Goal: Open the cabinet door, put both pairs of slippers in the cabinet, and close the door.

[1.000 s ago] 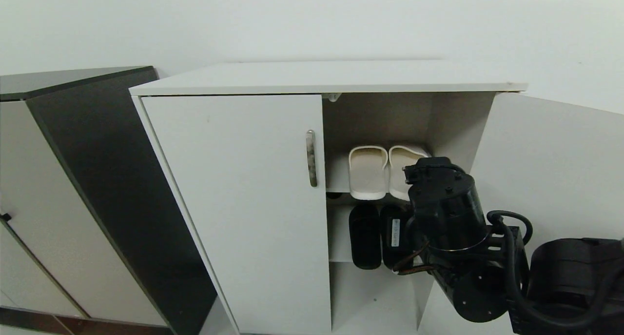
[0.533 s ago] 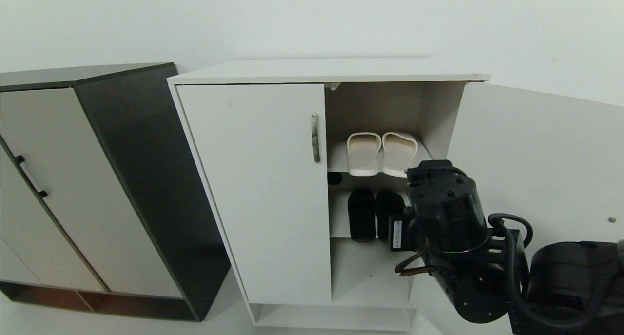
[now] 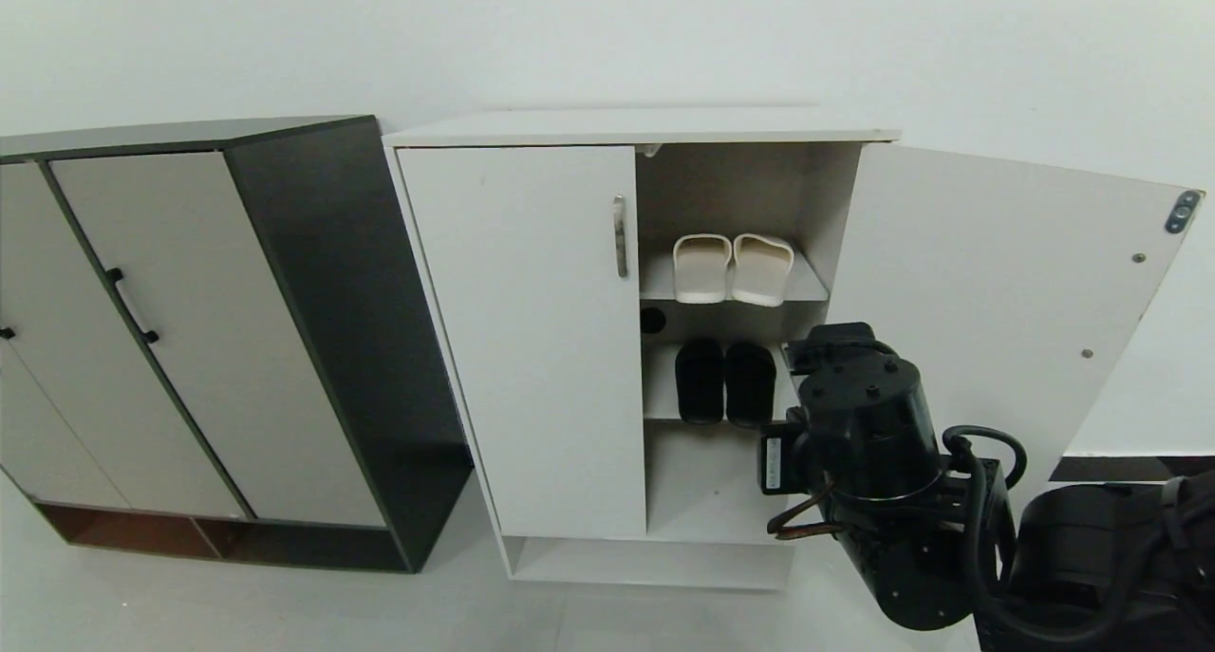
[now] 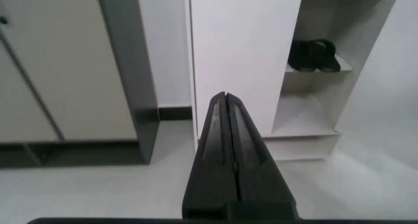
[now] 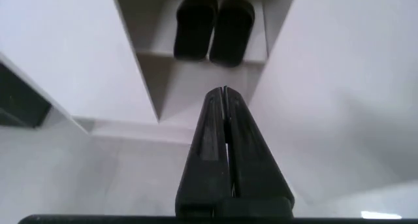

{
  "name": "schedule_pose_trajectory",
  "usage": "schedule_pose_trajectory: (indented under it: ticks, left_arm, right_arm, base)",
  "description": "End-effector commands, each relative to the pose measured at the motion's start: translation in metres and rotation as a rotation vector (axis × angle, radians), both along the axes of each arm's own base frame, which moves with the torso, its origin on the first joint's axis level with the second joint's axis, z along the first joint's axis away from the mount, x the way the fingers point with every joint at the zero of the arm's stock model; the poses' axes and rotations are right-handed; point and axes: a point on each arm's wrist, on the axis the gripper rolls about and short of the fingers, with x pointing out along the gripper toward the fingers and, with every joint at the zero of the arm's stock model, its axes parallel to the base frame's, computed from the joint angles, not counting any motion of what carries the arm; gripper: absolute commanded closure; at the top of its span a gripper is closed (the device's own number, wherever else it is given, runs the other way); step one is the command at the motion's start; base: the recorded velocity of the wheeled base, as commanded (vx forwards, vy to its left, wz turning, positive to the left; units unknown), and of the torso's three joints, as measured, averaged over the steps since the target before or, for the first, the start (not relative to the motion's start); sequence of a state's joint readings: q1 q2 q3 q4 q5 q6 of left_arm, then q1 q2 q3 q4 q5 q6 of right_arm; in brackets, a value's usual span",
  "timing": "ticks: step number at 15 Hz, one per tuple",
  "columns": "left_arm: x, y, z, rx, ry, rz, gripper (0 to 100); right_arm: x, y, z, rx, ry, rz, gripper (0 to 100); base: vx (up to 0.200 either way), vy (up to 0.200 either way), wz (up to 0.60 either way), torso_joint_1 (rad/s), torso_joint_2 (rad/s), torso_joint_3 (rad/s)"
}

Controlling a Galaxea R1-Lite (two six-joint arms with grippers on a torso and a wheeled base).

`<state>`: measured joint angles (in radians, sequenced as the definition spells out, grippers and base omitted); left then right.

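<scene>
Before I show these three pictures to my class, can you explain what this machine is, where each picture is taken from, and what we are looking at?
It is a robot with two arms. The wide picture comes from a camera on its head; the other two come from cameras on its wrists, looking along each arm's fingers. The left fingers and right fingers are shut and hold nothing. Ahead stands a white cabinet with its right door open. Inside, cream slippers sit on the upper shelf, black slippers on the shelf below.
</scene>
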<state>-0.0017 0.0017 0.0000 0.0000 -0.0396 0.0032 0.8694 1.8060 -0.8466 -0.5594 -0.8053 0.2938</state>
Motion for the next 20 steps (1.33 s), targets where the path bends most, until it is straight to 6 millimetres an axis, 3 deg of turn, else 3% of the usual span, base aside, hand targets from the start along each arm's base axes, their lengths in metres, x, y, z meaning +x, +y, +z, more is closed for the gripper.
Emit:
schedule_pose_trajectory:
  ticks: [1, 15, 20]
  left_arm:
    - [0.0, 0.0, 0.0, 0.0, 0.0, 0.0, 100]
    - [0.0, 0.0, 0.0, -0.003, 0.0, 0.001, 100]
    - [0.0, 0.0, 0.0, -0.003, 0.0, 0.001, 100]
  right_arm:
    - [0.0022, -0.001, -0.0039, -0.01, 0.008, -0.007, 100]
    - [0.0055, -0.0032, -0.0097, -0.036, 0.021, -0.016, 100]
    - [0.0058, -0.0036, -0.0107, -0.039, 0.024, -0.018, 100]
  base:
    - [0.0, 0.0, 0.0, 0.0, 0.0, 0.0]
    - [0.0, 0.0, 0.0, 0.0, 0.0, 0.0]
    - [0.0, 0.0, 0.0, 0.025, -0.26, -0.246]
